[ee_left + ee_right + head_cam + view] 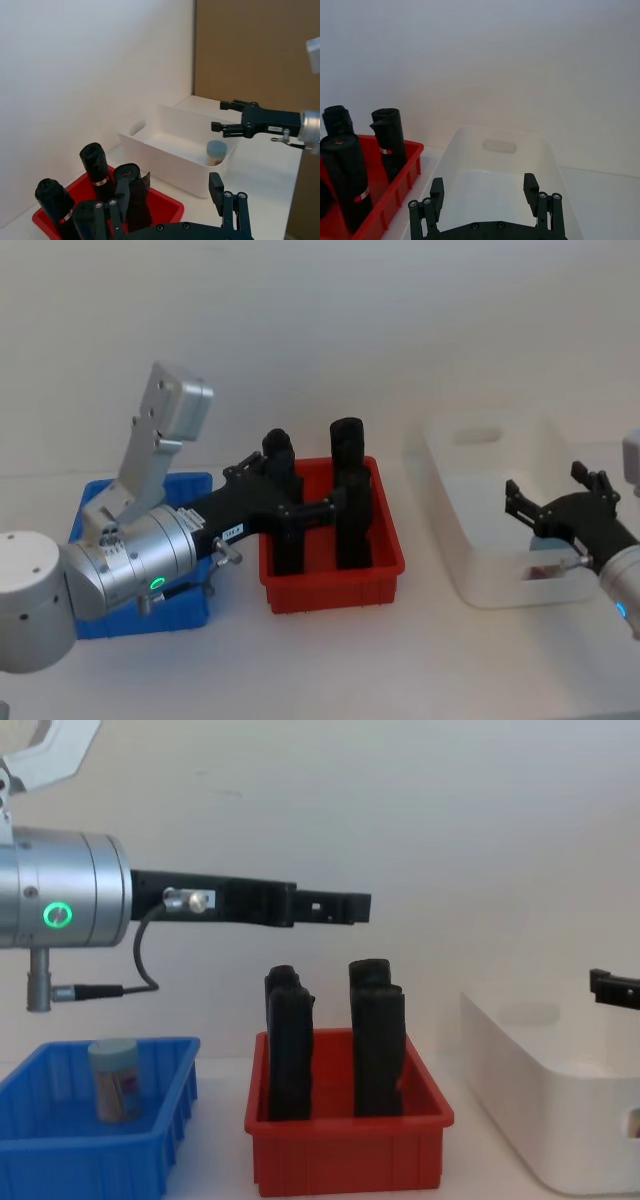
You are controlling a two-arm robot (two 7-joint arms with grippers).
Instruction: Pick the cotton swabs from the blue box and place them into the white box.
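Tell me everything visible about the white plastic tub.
The large white plastic tub has rounded corners and an oval handle hole in its far wall. It stands on the table, right of the red plastic bin, not touching it. One pale-lidded clear jar stands inside. The right tool hovers open above its near end.

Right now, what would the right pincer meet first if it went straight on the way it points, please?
Probably nothing close: the right pincer hovers open, roughly level, above the white box, so it looks set to clear the far rim, though depth is unclear.
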